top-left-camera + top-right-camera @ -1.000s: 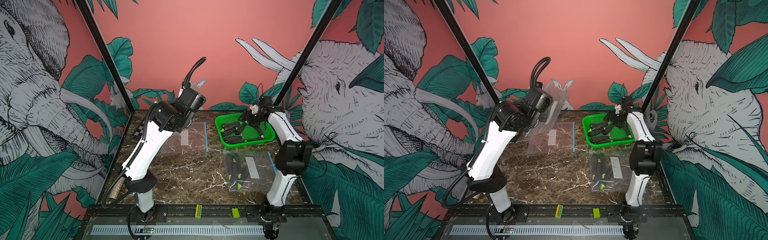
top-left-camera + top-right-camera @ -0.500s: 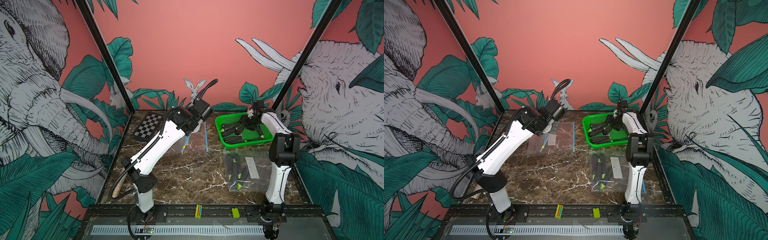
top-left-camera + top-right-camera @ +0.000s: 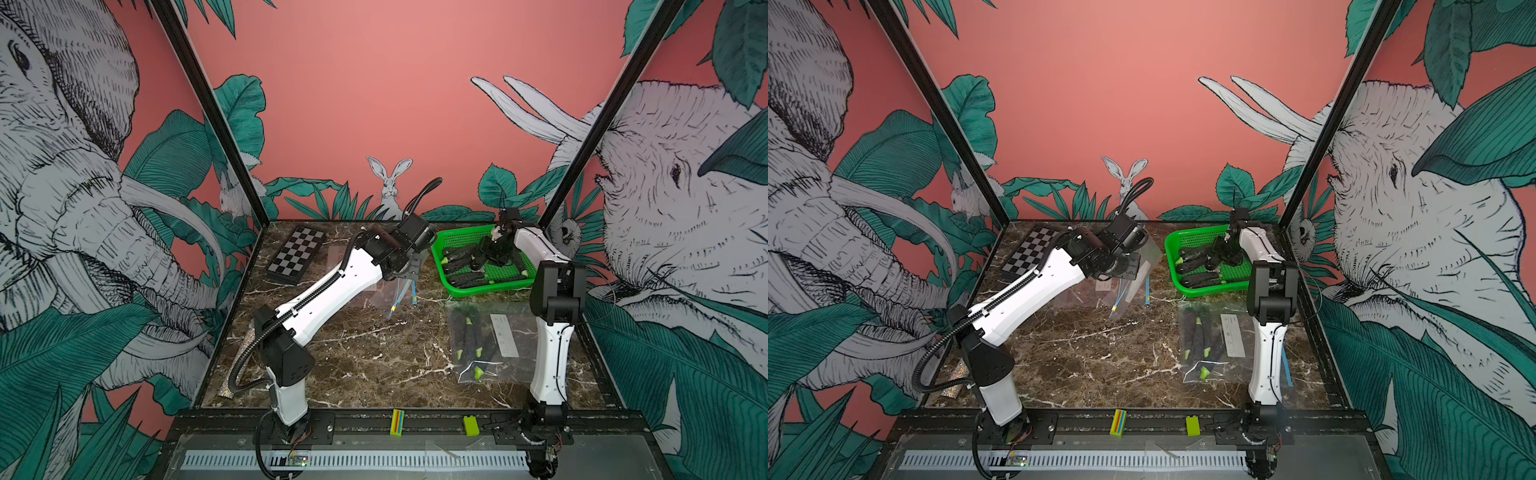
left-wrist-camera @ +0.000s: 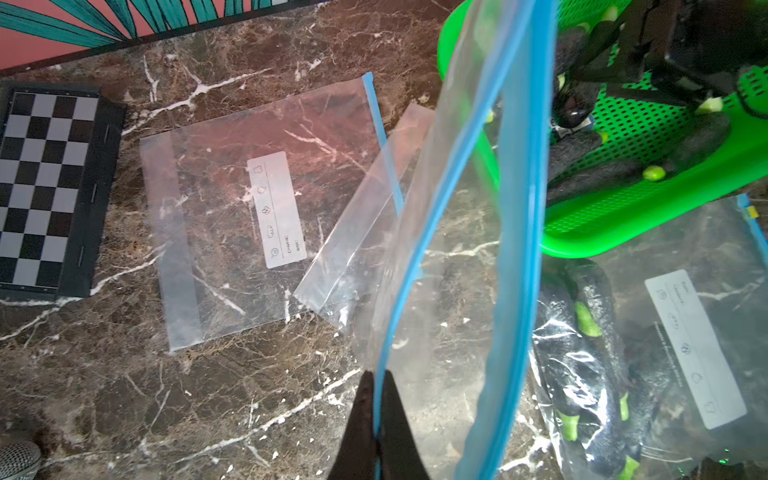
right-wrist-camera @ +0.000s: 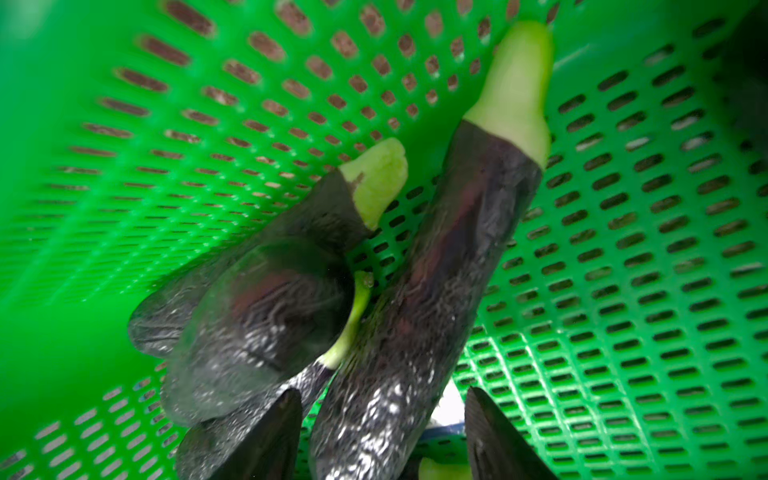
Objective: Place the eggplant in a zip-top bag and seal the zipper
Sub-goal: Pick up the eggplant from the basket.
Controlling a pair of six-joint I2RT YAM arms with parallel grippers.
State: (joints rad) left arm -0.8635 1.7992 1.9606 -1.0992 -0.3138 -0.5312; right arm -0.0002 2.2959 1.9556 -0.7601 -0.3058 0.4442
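1. So, biggest first: the marble table (image 3: 353,357), with everything else sitting on it.
2. Next is the green basket (image 3: 490,288) in the back right corner, with several dark eggplants lying in it.
3. A checkerboard (image 3: 296,259) lies flat at the back left, well apart from the basket.
4. Then there's a filled bag (image 3: 486,340) lying flat in front of the basket with a few eggplants inside it.
5. The zip-top bag (image 4: 457,249) is up off the table just beside the basket, and its blue zipper mouth is gaping. A spare bag (image 4: 249,208) lies flat and empty near it.
6. The eggplant (image 5: 457,249) that matters is the long one. It's in the basket, resting against its neighbours, not in any bag.
7. The right gripper (image 5: 382,392) is down in the basket with its jaws spread either side of that eggplant. There's a gap on one side, so no squeeze.
8. The left gripper (image 4: 377,379) is pressed together, pinching one blue zipper edge of the zip-top bag.
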